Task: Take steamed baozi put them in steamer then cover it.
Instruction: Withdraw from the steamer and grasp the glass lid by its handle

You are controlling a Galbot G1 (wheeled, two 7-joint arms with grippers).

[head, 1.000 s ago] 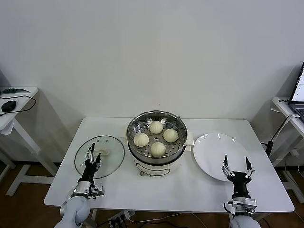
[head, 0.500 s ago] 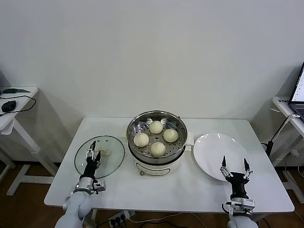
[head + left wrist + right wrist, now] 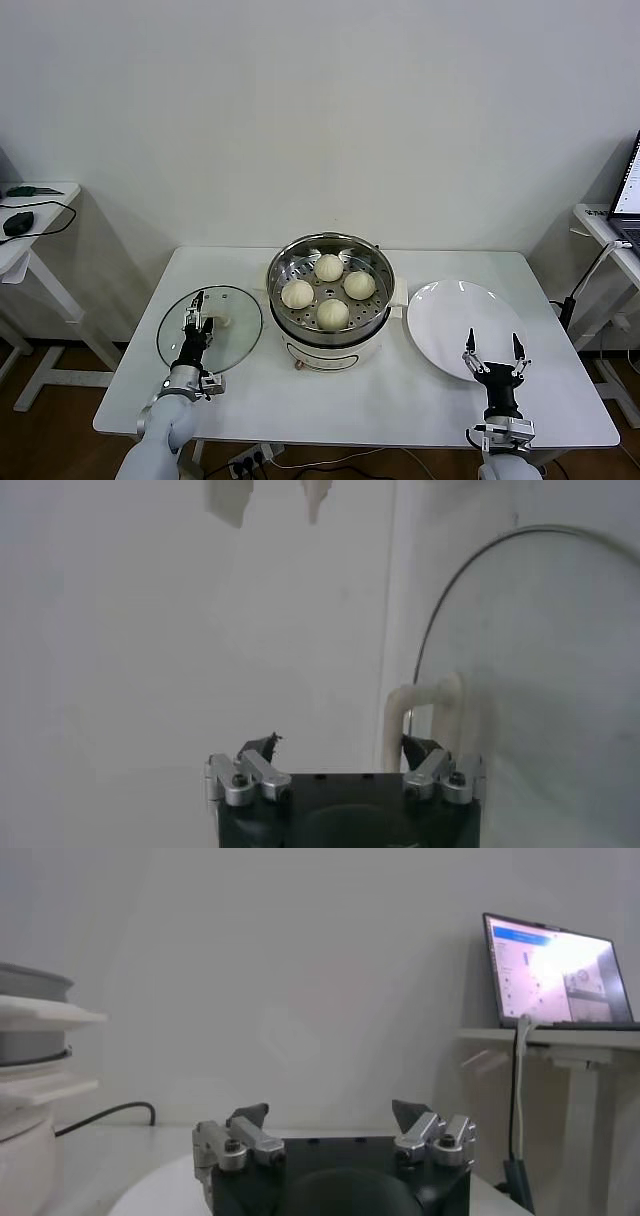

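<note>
Over the cover lying left of the steamer, my left gripper has fingers apart near its handle. All four baozi sit inside. I'd centre on the handle before closing. Right gripper idles by the plate, fingers apart.

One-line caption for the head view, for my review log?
Four baozi sit in the open steamer; left hand over the cover.
</note>
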